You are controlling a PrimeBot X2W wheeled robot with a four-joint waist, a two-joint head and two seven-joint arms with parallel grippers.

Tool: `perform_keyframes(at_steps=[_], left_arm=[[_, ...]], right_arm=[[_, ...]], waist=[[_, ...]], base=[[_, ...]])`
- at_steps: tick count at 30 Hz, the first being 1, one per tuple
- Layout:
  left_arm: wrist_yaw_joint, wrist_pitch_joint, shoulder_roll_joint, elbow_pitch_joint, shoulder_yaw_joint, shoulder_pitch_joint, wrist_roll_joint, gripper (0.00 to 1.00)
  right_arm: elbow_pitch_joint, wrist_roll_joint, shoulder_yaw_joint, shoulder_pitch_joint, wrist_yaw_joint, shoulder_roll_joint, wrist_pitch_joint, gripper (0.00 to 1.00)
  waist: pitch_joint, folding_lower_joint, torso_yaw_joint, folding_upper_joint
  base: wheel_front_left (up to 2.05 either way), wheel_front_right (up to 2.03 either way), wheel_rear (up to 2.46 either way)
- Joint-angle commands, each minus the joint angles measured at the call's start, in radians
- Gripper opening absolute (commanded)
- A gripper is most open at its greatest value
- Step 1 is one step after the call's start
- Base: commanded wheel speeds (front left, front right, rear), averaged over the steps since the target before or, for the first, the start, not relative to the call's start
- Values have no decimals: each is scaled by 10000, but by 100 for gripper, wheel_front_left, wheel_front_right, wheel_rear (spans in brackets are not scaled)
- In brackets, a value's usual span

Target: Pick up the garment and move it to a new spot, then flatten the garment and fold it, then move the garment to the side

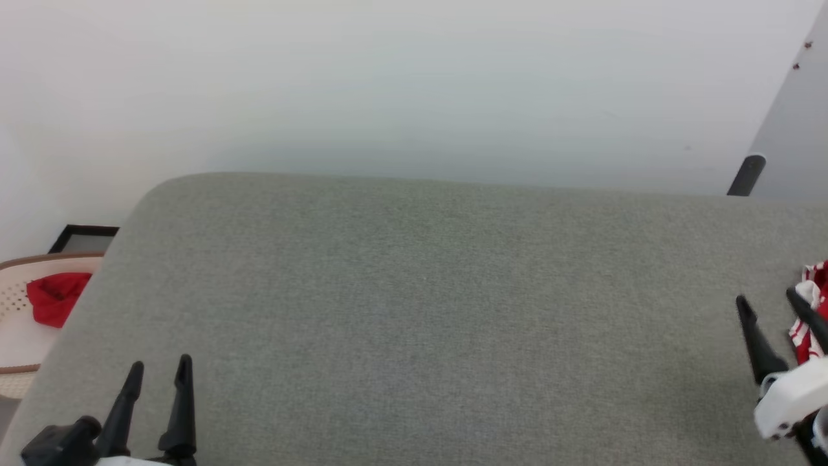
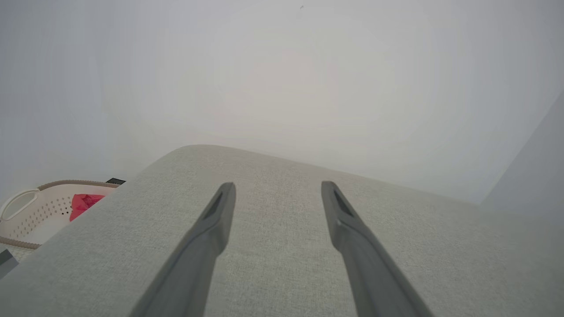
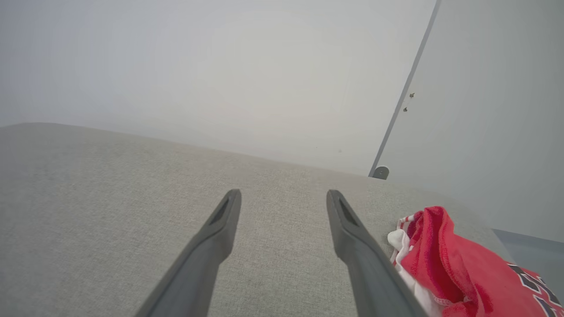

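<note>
1. The left gripper [image 1: 160, 362] is released. Its two dark fingers stand spread with nothing between them, above the near left part of a grey fabric-covered surface [image 1: 414, 310].
2. The right gripper [image 1: 766, 296] is also released, its fingers apart and empty, over the right end of the same surface.
3. The garment [image 3: 440, 259] lies bunched in a heap on the surface, just right of the right gripper and close beside its right finger. Whether the two touch cannot be told. It is well apart from the left gripper.
4. The heap shows red cloth, with white fabric and red-and-white striped trim on the side nearest the right gripper's fingertips.
5. Black lettering edged in white shows on the part of the garment farthest right of the right gripper. It is creased and cut off by the edge of the right wrist view, so it cannot be read.
6. Left of the left gripper, past the edge of the surface and lower down, a cream perforated basket [image 1: 10, 304] holds a small red cloth [image 1: 55, 298].
7. Ahead of the right gripper, beyond the far edge of the surface, a small dark peg [image 1: 747, 175] stands at the foot of a pale grey panel [image 1: 792, 142].
</note>
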Motion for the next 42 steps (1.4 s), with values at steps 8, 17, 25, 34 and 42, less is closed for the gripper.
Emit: perform_keyframes(at_steps=[8,17,25,34,42], left_arm=[[-20,-33,-78,-86,319,410,197,100],[-20,-33,-129,-155,403,603,281,100],[-20,-33,-21,-18,146,625,441,100],[-20,-33,43,78,-59,507,727,100],[-20,-33,30,74,-91,528,755,100]], right_arm=[[-389,-585,-805,1374,-15,997,-544,100],[-1115,-1123,-1361,2446,-15,1704,-736,100],[-1800,-1460,-1557,3034,-15,2166,-637,100],[-2032,-1507,-1571,3170,-15,2251,-606,100],[-1985,-1527,-1562,3163,-15,2216,-651,100]], waist=[[-215,0,301,0],[-248,0,389,0],[-215,0,337,0],[-182,0,250,0],[-164,0,228,0]], base=[[0,0,0],[0,0,0],[0,0,0],[0,0,0],[0,0,0]])
